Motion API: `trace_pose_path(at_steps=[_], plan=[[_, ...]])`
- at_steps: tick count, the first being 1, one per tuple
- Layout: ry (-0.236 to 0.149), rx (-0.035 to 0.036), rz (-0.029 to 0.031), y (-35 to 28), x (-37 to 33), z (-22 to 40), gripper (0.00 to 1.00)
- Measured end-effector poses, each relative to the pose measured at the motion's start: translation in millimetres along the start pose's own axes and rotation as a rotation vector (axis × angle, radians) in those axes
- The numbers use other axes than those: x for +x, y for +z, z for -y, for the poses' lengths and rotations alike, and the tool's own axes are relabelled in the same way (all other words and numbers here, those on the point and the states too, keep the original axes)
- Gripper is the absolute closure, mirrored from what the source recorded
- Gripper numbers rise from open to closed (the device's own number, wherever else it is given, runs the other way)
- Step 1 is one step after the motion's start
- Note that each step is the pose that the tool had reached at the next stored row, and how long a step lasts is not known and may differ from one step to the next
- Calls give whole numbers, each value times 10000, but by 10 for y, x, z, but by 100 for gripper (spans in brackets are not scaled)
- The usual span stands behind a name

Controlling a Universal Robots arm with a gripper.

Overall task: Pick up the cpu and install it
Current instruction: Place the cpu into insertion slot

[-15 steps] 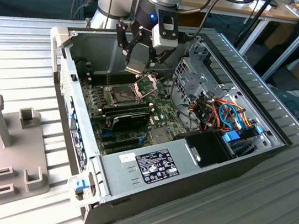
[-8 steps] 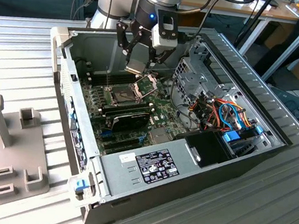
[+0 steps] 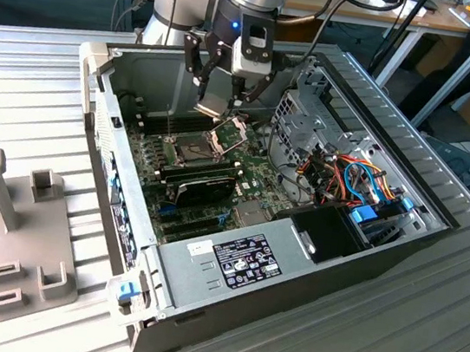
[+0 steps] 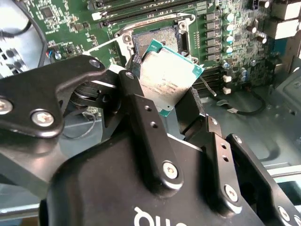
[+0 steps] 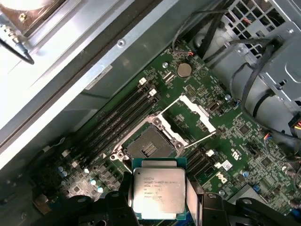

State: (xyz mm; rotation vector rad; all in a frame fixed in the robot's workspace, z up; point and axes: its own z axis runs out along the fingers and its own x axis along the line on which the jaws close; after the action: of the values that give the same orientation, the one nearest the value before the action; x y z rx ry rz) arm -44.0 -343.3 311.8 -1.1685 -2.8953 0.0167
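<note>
From here the tool (image 3: 221,97) is clenched on the cpu (image 5: 159,192) by opposite edges, underside left free, poised above the bare socket (image 5: 149,147), its frame (image 5: 188,110) hinged open, inside the case (image 3: 115,155) on the table (image 3: 422,342).

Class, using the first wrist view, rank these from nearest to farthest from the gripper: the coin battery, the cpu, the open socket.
1. The cpu, held in the gripper itself.
2. The open socket, on the motherboard just past the cpu.
3. The coin battery, farther along the board, well beyond the socket.
</note>
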Motion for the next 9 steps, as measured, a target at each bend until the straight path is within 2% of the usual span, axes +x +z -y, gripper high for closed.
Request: trace_pose_path(at_steps=[3,5,9], plan=[[438,1,-1,8,0,0,45],[948,-5,-9,16,0,0,45],[1597,-14,-21,25,0,0,45]])
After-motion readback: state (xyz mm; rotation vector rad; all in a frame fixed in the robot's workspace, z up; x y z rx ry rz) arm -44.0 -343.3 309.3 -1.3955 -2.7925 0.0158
